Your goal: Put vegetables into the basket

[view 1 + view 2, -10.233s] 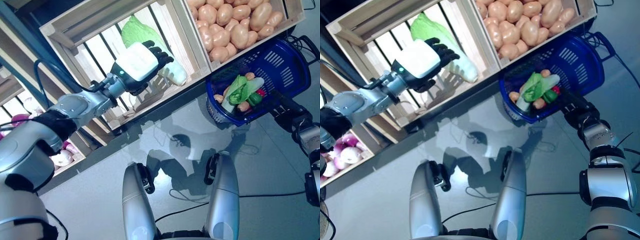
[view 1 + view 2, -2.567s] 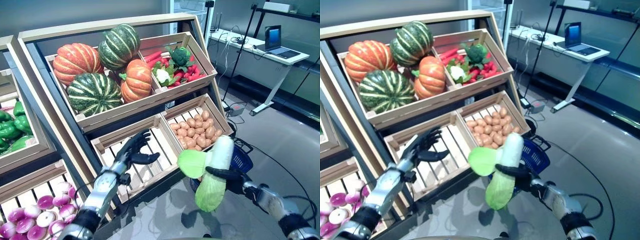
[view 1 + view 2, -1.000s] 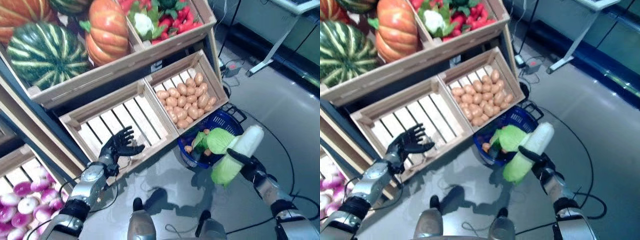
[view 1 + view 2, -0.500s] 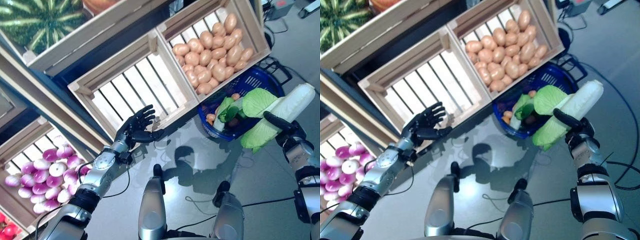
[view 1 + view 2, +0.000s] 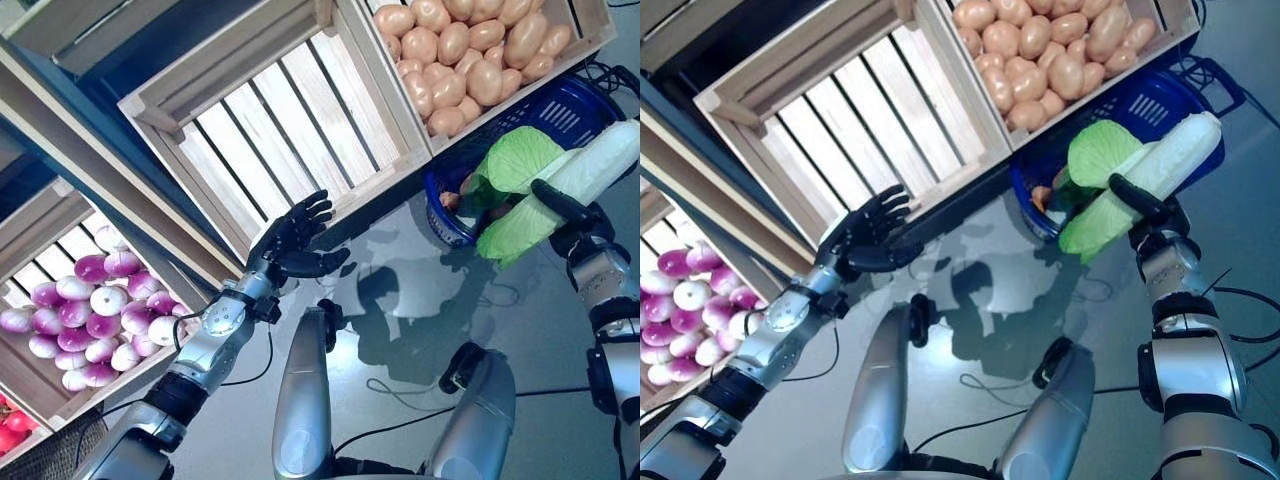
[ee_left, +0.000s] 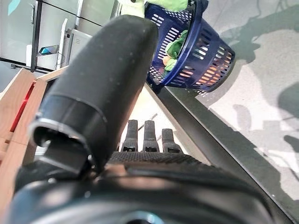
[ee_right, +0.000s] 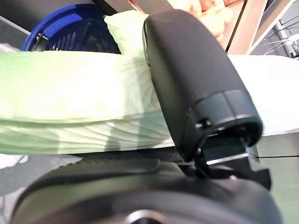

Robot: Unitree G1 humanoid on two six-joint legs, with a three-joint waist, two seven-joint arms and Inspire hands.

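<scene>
Right hand [image 5: 573, 222], at the right edge of the left eye view, is clamped round a long pale-green cabbage [image 5: 560, 190] held over the rim of the blue basket [image 5: 560, 100] in the upper right, while the left hand [image 5: 290, 240], fingers spread and holding nothing, hovers at centre before the empty slatted crate [image 5: 270, 120], with a potato crate [image 5: 470, 50] at the top and purple onions [image 5: 90, 320] at the left. From the left wrist, straight fingers [image 6: 145, 135] point toward the basket [image 6: 196, 51] at the top, greens showing inside it. From the right wrist, the thumb [image 7: 196, 79] lies across the cabbage [image 7: 74, 112], the basket [image 7: 65, 32] behind it in the upper left.
</scene>
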